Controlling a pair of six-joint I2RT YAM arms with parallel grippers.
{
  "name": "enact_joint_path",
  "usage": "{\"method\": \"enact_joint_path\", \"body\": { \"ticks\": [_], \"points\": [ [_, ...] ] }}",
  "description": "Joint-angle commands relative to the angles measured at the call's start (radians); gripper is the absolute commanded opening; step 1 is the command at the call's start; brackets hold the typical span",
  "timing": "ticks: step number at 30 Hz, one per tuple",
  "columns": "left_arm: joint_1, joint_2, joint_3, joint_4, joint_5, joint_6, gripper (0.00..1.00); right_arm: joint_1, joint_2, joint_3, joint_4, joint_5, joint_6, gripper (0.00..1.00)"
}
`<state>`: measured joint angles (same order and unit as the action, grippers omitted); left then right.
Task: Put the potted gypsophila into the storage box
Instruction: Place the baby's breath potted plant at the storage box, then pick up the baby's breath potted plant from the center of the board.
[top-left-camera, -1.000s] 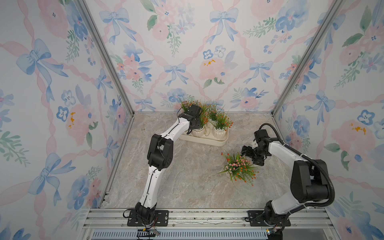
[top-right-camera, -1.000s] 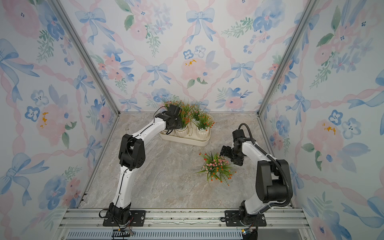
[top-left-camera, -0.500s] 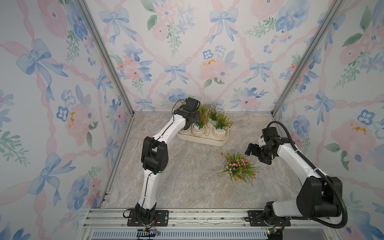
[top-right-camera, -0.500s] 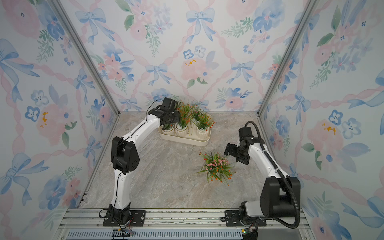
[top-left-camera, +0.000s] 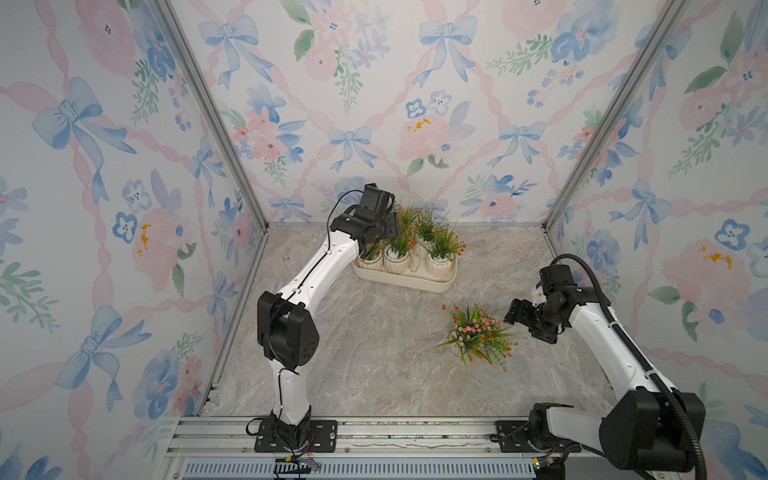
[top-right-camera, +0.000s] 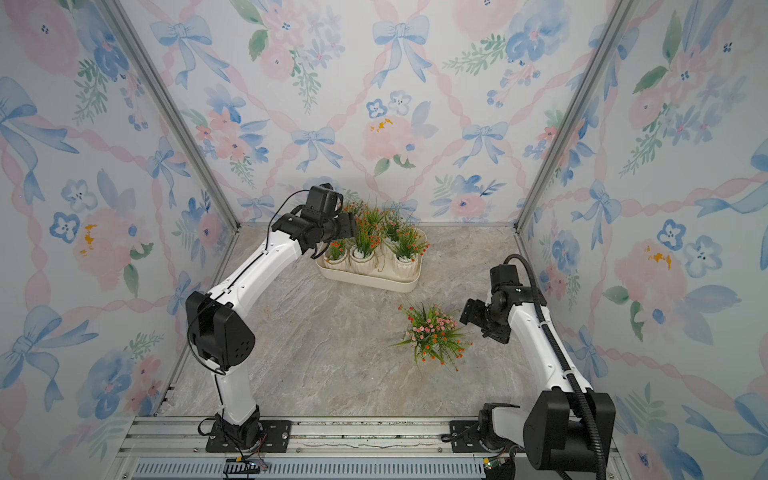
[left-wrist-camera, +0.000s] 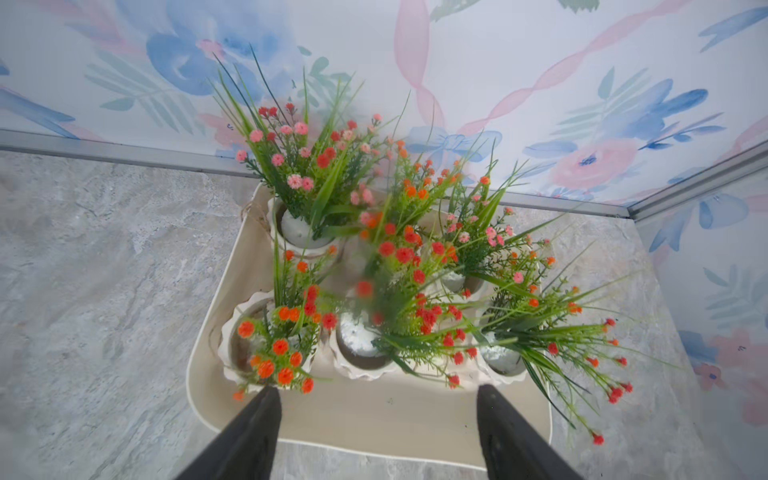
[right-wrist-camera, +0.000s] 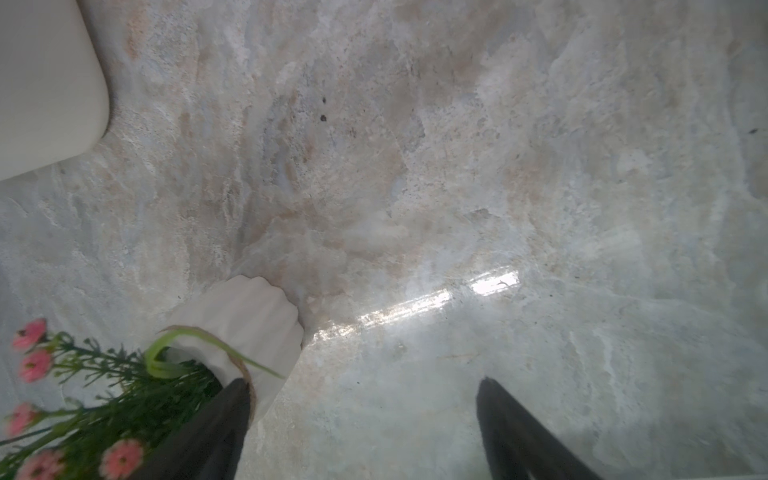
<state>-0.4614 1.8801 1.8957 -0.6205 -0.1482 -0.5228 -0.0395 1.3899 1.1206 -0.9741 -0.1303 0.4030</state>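
"Since the left gripper (left-wrist-camera: 376, 390) has spread its jaws and drawn back from the box, is that plant delivered?"

"It looks so. A second ago that gripper sat low among the sprigs at the left end of the storage box (top-left-camera: 405, 283). Now it hangs higher by that end, jaws wide, holding nothing. The pots in the box (left-wrist-camera: 357, 340) stand upright, crowded in two rows."

"What is left, then?"

"One loose plant (top-left-camera: 478, 336) sits on the table (top-left-camera: 365, 374), well apart from the box, on the right arm's side. Its pot (right-wrist-camera: 249, 316) seems to lean or lie over, with sprigs fanning toward the front. Which of the two is hard to tell."

"Does the right gripper (right-wrist-camera: 362, 380) have it?"

"Not yet. The right arm has unfolded over the last second, while its gripper has risen and drawn back a little from the plant. The jaws are spread, with one finger (right-wrist-camera: 208, 436) on the pot's side and the other over bare table, so the pot is not between them."

"So the job is nearly done?"

"By the look of it. The last grasp should probably close on the pot rather than the sprigs. Room is tight: only a bare strip of the box floor shows, on the side nearest the left gripper."
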Motion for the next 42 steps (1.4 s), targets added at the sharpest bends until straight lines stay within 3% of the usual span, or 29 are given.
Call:
{"method": "enact_joint_path", "body": {
  "ticks": [1,5,13,25,42],
  "points": [
    [-0.002,-0.072,-0.09,-0.001,-0.014,0.024,0.76,-0.031,0.001,-0.064,-0.033,0.007,0.002,0.89],
    [0.0,-0.134,-0.183,-0.001,-0.022,0.037,0.77,-0.049,-0.016,-0.119,0.007,-0.04,0.02,0.87],
    [0.0,-0.178,-0.27,-0.001,-0.01,0.043,0.77,0.018,-0.086,-0.128,-0.014,-0.089,0.002,0.82],
    [0.001,-0.174,-0.299,0.001,0.012,0.017,0.77,0.083,-0.062,-0.146,0.029,-0.159,0.0,0.82],
    [0.0,-0.172,-0.313,0.003,0.015,0.017,0.77,0.19,0.044,-0.127,0.121,-0.145,0.06,0.81]
  ]
}}
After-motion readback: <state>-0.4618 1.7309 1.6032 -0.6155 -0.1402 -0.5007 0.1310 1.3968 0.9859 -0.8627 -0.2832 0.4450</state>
